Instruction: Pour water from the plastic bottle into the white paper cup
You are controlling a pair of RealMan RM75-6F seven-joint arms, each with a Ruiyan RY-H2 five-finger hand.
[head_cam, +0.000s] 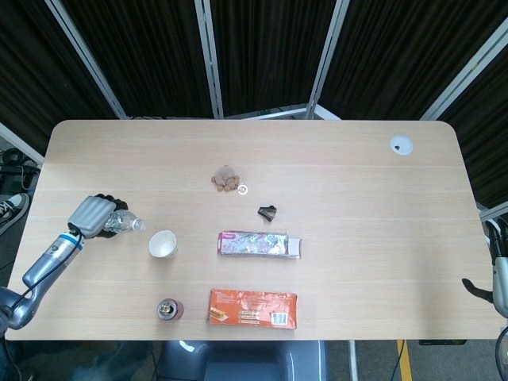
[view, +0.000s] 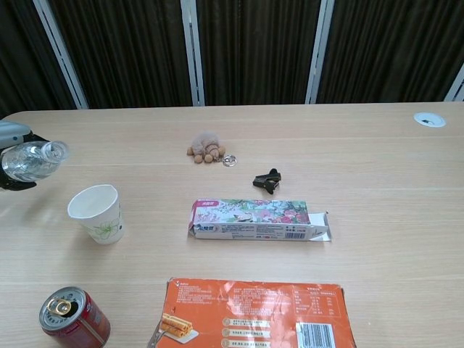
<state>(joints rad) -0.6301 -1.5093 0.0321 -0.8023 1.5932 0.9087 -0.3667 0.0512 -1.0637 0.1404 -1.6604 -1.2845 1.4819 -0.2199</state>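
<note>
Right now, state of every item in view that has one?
plastic bottle: uncapped, tipped near horizontal, mouth toward the cup, held in left hand
white paper cup: upright, contents not visible
red can: upright, tab opened
floral box: lying flat, right end flap open
orange box: lying flat
right hand: at table edge, fingers unclear

Light wood table (head_cam: 357,206). Resting on it: white paper cup (head_cam: 163,244), upright; red can (head_cam: 169,309); orange box (head_cam: 252,308), flat; floral carton (head_cam: 260,244), flat; black clip (head_cam: 268,212); plush keychain (head_cam: 225,178); white disc (head_cam: 402,144), far corner.
</note>
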